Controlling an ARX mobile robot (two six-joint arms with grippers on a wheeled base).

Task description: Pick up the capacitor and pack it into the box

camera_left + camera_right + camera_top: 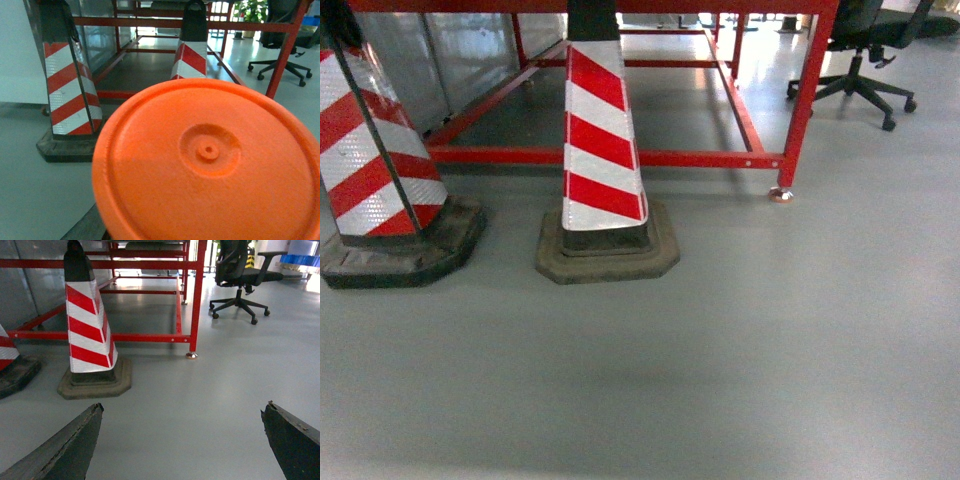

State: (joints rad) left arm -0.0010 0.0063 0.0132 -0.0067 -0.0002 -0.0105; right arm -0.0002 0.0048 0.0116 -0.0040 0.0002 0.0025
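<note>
A big round orange capacitor (210,165) fills most of the left wrist view, its flat end with a small centre hub facing the camera. It hangs above the grey floor, right in front of my left gripper. Only a dark sliver of one finger (87,226) shows at its lower left edge; the rest of the jaws are hidden behind it. My right gripper (184,412) is open above bare floor with nothing between its two dark fingers. The box is out of view. Neither gripper shows in the head view.
Two red-and-white striped cones (600,150) (370,150) on dark bases stand close ahead. Behind them is a red metal frame (700,158) with a leg at the right. A black office chair (865,70) is at the far right. Grey floor (720,360) lies in front.
</note>
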